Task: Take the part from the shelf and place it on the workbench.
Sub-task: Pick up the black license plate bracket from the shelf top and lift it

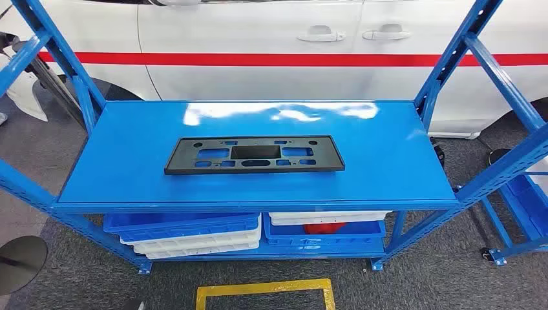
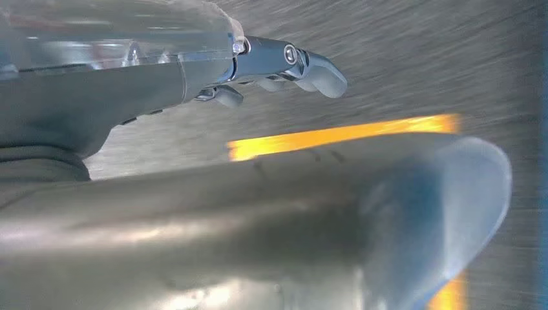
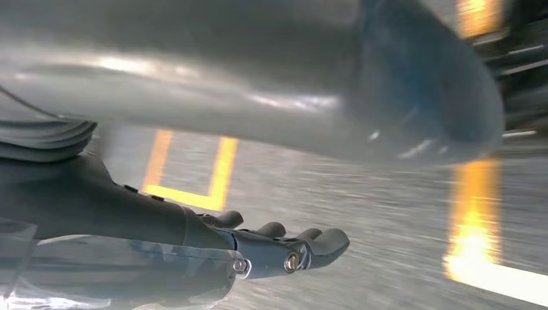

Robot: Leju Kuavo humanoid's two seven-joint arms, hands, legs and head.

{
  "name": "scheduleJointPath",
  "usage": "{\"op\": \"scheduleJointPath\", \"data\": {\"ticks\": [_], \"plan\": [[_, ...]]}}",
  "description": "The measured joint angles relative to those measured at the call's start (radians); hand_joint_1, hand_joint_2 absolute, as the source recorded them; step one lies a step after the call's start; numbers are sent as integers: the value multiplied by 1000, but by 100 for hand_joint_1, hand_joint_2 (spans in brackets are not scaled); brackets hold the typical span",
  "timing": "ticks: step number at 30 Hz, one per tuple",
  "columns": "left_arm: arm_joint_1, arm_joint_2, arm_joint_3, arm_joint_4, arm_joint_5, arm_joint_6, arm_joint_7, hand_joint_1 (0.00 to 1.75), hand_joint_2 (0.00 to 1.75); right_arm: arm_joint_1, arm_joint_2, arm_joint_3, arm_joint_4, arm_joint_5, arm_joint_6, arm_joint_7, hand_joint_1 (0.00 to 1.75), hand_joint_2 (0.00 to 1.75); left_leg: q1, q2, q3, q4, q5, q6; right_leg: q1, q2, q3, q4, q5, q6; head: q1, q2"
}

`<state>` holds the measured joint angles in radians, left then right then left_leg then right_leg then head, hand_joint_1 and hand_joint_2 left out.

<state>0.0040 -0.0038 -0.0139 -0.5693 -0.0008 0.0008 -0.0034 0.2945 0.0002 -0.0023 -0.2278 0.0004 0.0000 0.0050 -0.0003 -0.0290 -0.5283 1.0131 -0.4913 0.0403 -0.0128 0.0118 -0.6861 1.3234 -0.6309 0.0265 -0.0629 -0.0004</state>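
— What do we lose at the edges?
— The shelf (image 1: 400,148) uprights and the car (image 1: 258,45) run off the frame.
— And below?
— A red thing (image 1: 321,228) sits half hidden in a bin (image 1: 323,236); we can't tell what.

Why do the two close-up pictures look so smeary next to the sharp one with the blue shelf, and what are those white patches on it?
Head view: sharp, with white glare on the shelf behind the black part. Left wrist view: the floor is streaked, the yellow tape smeared, the left hand fairly crisp. Right wrist view: the same streaking, glowing tape, and the right hand clearer than the floor.
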Motion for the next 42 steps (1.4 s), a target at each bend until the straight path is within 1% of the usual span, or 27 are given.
{"op": "scheduleJointPath", "data": {"ticks": [1,2,3,4,5,6,7,8,10,11,12,13,14,15,16,17,18,19,20,21,22,24,26,29,33,39,42], "plan": [[-1,0,0,-2,0,0,0,0,0,4,0,0,4,0,0,0,0,0,-1,-3,6,0,-4,0,0,0,0,-15,20,-1,0,0],[0,0,0,-4,0,0,0,0,0,5,0,0,6,0,0,0,0,0,-1,-4,12,0,-8,-1,1,0,6,-42,45,-3,0,0],[4,0,0,-5,0,0,0,0,0,5,-1,0,9,0,0,0,0,0,-2,-7,25,0,-17,-3,2,0,18,-96,93,-7,0,0],[15,0,0,0,0,0,0,0,0,-2,-1,0,2,0,0,-1,0,0,-3,-6,37,-1,-26,-5,5,-1,42,-162,136,-13,0,0],[31,-1,0,10,0,0,1,0,0,-18,-2,0,-9,0,0,-1,0,0,-4,-2,45,-2,-36,-8,8,-3,65,-222,165,-19,0,0],[50,-1,0,26,0,0,2,0,0,-39,-3,0,-27,0,0,-2,0,0,-4,1,51,-3,-43,-11,10,-5,81,-261,179,-24,0,0],[71,-2,0,47,0,0,2,0,0,-63,-4,0,-49,0,0,-4,0,0,-4,5,53,-6,-48,-15,13,-6,90,-279,177,-28,0,0],[95,-3,0,74,0,0,3,0,0,-90,-4,0,-77,0,0,-4,0,0,-4,8,56,-9,-51,-19,15,-6,92,-284,173,-31,0,0],[148,-4,0,130,0,0,3,0,0,-145,-2,0,-140,0,0,-5,0,0,-6,11,65,-12,-59,-28,13,-3,103,-299,171,-37,0,0],[177,-5,0,164,0,-1,4,0,0,-173,0,0,-177,0,0,-5,0,0,-6,13,61,7,-71,-33,9,-1,112,-308,170,-41,0,0],[203,-5,-1,196,0,0,4,0,0,-199,1,0,-210,0,0,-5,0,0,-6,15,44,45,-90,-38,5,2,122,-316,169,-44,0,0],[230,-5,-1,230,0,0,4,0,0,-225,2,0,-244,0,0,-6,0,0,-2,16,12,107,-117,-43,3,5,129,-321,166,-46,0,0],[252,-3,0,264,0,0,4,0,44,-248,2,0,-276,0,0,-6,0,44,2,17,-33,180,-144,-48,1,10,134,-322,163,-47,0,0],[271,-2,0,291,0,0,4,0,87,-267,2,0,-302,0,0,-6,0,87,6,18,-75,242,-159,-53,1,15,138,-322,159,-47,0,0],[288,0,0,311,0,0,4,0,131,-281,1,0,-321,0,0,-6,0,131,10,18,-106,276,-156,-57,0,20,143,-321,154,-47,0,0],[297,1,0,324,0,0,4,0,175,-288,1,0,-333,0,0,-5,0,175,13,19,-117,268,-130,-61,-1,24,151,-321,149,-44,0,0],[298,2,0,328,0,0,4,0,175,-287,1,-1,-338,0,0,-5,0,175,15,20,-107,220,-84,-63,-3,26,161,-321,142,-41,0,0],[291,3,0,327,0,0,3,0,175,-279,1,-1,-336,0,0,-5,0,175,17,22,-84,146,-33,-64,-5,25,171,-321,134,-37,0,0],[276,4,0,321,0,0,3,0,175,-266,1,-1,-327,0,0,-4,0,175,17,23,-58,80,5,-63,-5,23,179,-322,127,-31,0,0],[257,4,0,309,0,0,2,0,175,-250,1,-1,-313,0,0,-3,0,175,15,24,-38,33,27,-59,-6,19,184,-321,121,-25,0,0],[235,3,0,292,0,0,2,0,175,-230,1,-1,-293,0,0,-3,0,175,14,23,-30,6,35,-54,-5,16,187,-320,117,-21,0,0],[195,0,0,249,0,0,0,0,175,-192,2,0,-249,0,0,-1,0,175,11,19,-31,-2,33,-46,-2,10,190,-319,113,-24,0,0],[165,-2,-1,223,0,0,0,0,175,-160,2,0,-221,0,0,0,0,175,8,18,-31,-3,30,-41,-1,6,193,-323,112,-29,0,0],[149,-1,0,212,0,0,1,0,175,-143,2,0,-208,0,0,-1,0,175,6,25,-26,-3,26,-34,-3,11,196,-331,112,-25,0,0],[146,-1,0,200,0,0,1,0,175,-143,1,0,-197,0,0,-2,0,175,5,21,-25,-2,25,-28,-3,6,200,-338,113,-19,0,0],[144,-2,-3,195,0,0,1,0,175,-145,1,-2,-189,1,0,-2,0,175,4,20,-24,-1,24,-26,-5,4,200,-339,113,-9,0,0],[125,-10,-34,195,-4,8,3,0,175,-158,6,-26,-175,19,-12,1,0,175,4,20,-24,-1,24,-26,-5,4,200,-339,113,-6,0,0]]}}
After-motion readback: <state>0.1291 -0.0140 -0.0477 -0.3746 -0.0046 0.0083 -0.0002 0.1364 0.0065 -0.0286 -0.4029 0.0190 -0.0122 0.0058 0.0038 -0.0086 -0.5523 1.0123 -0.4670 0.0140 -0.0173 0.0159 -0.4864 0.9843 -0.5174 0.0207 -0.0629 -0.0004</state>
